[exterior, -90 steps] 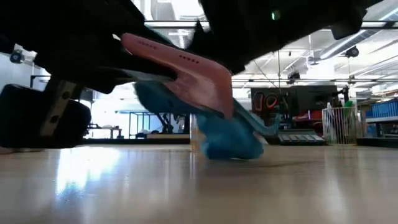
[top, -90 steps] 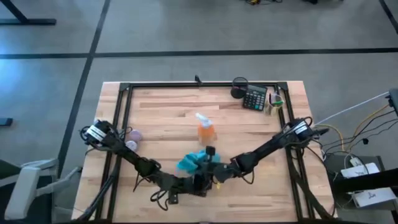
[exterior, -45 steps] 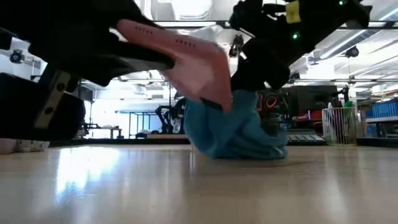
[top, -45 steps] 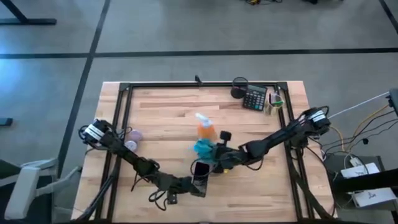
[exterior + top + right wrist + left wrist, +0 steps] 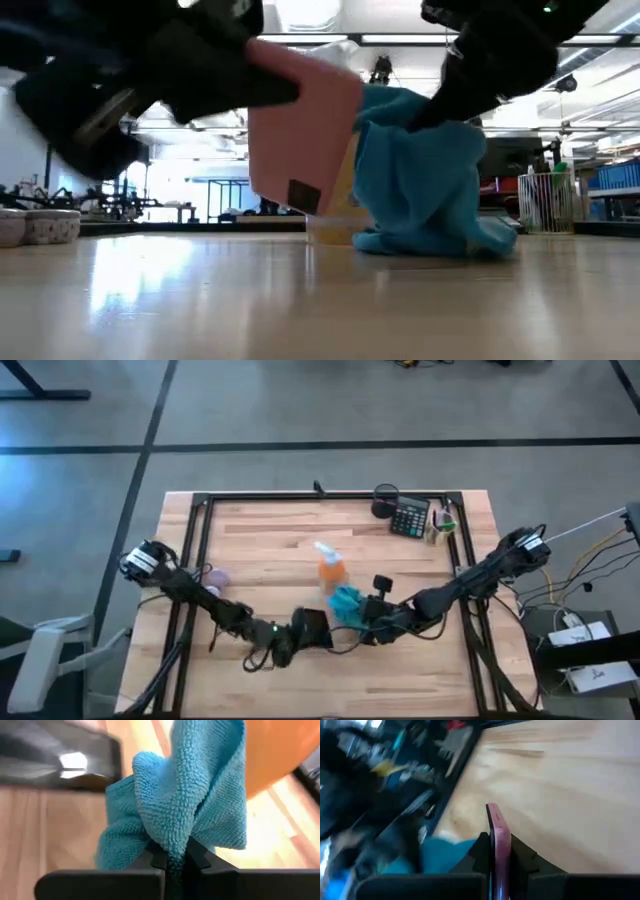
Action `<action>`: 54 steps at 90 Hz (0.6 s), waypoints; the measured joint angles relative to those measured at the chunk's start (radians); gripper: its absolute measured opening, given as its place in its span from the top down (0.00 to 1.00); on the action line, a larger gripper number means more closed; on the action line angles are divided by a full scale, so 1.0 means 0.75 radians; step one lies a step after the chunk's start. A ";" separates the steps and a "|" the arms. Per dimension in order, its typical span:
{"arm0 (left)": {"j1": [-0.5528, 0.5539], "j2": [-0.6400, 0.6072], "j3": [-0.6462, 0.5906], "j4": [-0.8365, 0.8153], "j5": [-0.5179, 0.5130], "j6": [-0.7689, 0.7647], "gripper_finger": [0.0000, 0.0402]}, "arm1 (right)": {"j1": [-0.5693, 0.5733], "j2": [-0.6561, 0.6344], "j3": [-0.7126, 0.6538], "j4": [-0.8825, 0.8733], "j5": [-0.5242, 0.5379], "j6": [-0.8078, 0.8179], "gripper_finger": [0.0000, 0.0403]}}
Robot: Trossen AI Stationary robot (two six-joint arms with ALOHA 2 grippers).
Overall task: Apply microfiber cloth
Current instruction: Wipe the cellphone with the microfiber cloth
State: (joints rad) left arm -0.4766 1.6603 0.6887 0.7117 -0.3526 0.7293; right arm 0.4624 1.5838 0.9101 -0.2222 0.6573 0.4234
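**Inspector:** High view first. Where does the work stand?

**Assistant:** Both arms meet near the front middle of the surface point(image 5: 250, 550). The left claw point(image 5: 300, 632) grips the phone point(image 5: 312, 630); the right claw point(image 5: 362, 616) is clenched on the microfiber cloth point(image 5: 346, 603), which sits bunched just beside the phone and just in front of the orange spray bottle point(image 5: 331, 568). A calculator point(image 5: 409, 518) lies well apart at the far edge.

**Inspector:** Low view?

**Assistant:** The phone point(image 5: 300, 135) is held tilted clear of the surface, its pink back facing the camera. The cloth point(image 5: 425, 175) hangs from above with its lower folds resting on the wood, touching or nearly touching the phone's far side.

**Inspector:** Wrist views?

**Assistant:** The left wrist view shows the phone point(image 5: 499, 847) edge-on, pinched between the fingers point(image 5: 481, 851). The right wrist view shows the cloth point(image 5: 185, 790) gripped at a fold, with the dark slab point(image 5: 55, 755) beyond.

**Inspector:** Step in hand?

**Assistant:** In my judgement, bringing cloth to phone. The next move calls for pressing the cloth flat against the screen side while the left grip stays firm.
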 joint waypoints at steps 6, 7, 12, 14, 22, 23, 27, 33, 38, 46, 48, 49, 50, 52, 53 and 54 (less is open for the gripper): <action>0.054 -0.059 -0.019 0.025 0.040 -0.170 0.98 | 0.003 0.029 -0.003 0.011 -0.003 0.070 1.00; 0.062 -0.071 -0.024 0.031 0.047 -0.202 0.98 | 0.003 0.036 -0.003 0.017 -0.003 0.082 1.00; 0.100 -0.120 -0.049 0.075 0.067 -0.382 0.98 | 0.002 0.077 -0.004 0.072 0.002 0.149 1.00; 0.117 -0.138 -0.057 0.097 0.067 -0.451 0.98 | 0.002 0.092 -0.004 0.097 0.000 0.175 1.00; 0.177 -0.222 -0.105 0.136 0.060 -0.767 0.98 | 0.003 0.163 -0.006 0.189 -0.024 0.266 1.00; 0.184 -0.232 -0.111 0.135 0.056 -0.811 0.98 | 0.003 0.172 -0.005 0.207 -0.029 0.273 1.00; 0.206 -0.274 -0.135 0.122 0.025 -0.992 0.98 | 0.012 0.206 -0.003 0.263 -0.057 0.284 1.00; 0.249 -0.328 -0.181 0.112 -0.044 -1.233 0.98 | 0.031 0.248 -0.001 0.347 -0.089 0.258 1.00; 0.274 -0.376 -0.235 0.110 -0.089 -1.363 0.98 | 0.045 0.281 0.010 0.447 -0.118 0.210 1.00; 0.310 -0.402 -0.326 0.204 -0.175 -1.582 0.98 | 0.056 0.337 0.034 0.610 -0.166 0.108 1.00; 0.315 -0.407 -0.355 0.232 -0.187 -1.635 0.98 | 0.056 0.355 0.044 0.648 -0.176 0.078 1.00; 0.317 -0.408 -0.368 0.245 -0.195 -1.662 0.98 | 0.055 0.364 0.049 0.670 -0.179 0.062 1.00; 0.320 -0.409 -0.381 0.257 -0.202 -1.688 0.98 | 0.055 0.373 0.055 0.689 -0.179 0.044 1.00; 0.324 -0.409 -0.406 0.286 -0.211 -1.734 0.98 | 0.054 0.390 0.068 0.720 -0.179 0.011 1.00; 0.326 -0.409 -0.416 0.301 -0.212 -1.757 0.98 | 0.052 0.398 0.075 0.731 -0.179 -0.004 1.00; 0.327 -0.406 -0.424 0.312 -0.213 -1.782 0.98 | 0.050 0.406 0.082 0.741 -0.179 -0.019 1.00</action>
State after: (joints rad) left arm -0.2311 1.3556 0.3710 0.9456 -0.5122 -0.6069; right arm 0.4999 1.8886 0.9716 0.3337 0.5228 0.4094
